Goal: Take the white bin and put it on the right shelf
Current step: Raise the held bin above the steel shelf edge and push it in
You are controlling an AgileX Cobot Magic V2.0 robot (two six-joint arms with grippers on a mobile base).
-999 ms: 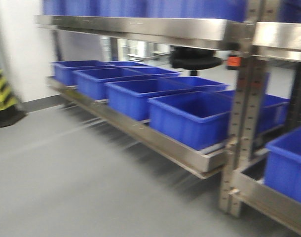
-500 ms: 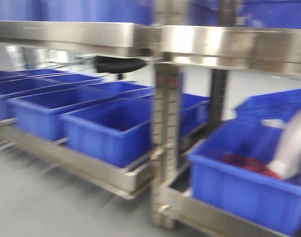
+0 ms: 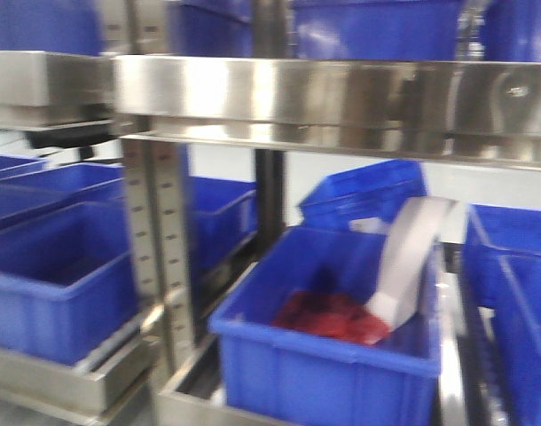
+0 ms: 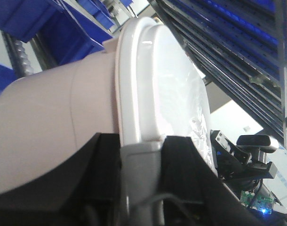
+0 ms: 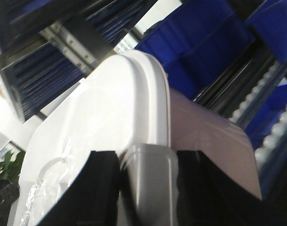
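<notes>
The white bin (image 4: pixel 63 113) fills the left wrist view, with a pale pinkish side and a white translucent lid (image 4: pixel 171 89). My left gripper (image 4: pixel 141 150) is shut on the grey latch at the bin's rim, a black finger on each side. In the right wrist view the white bin (image 5: pixel 204 132) shows from its other end. My right gripper (image 5: pixel 148 162) is shut on the grey latch there. The right shelf (image 3: pixel 341 93) is the shiny steel rack straight ahead in the front view, with a perforated upright (image 3: pixel 160 231). Neither the bin nor the grippers appear in the front view.
Blue open bins stand on the rack's lower level. The nearest blue bin (image 3: pixel 315 373) holds something red (image 3: pixel 328 318) and a white object (image 3: pixel 412 257). More blue bins (image 3: pixel 49 284) sit at left and on the level above. Another steel rack (image 4: pixel 237 42) shows beside the bin.
The front view has swung right along the racks. The blue bin with the red contents has shifted from the right edge toward the middle and looks closer.
</notes>
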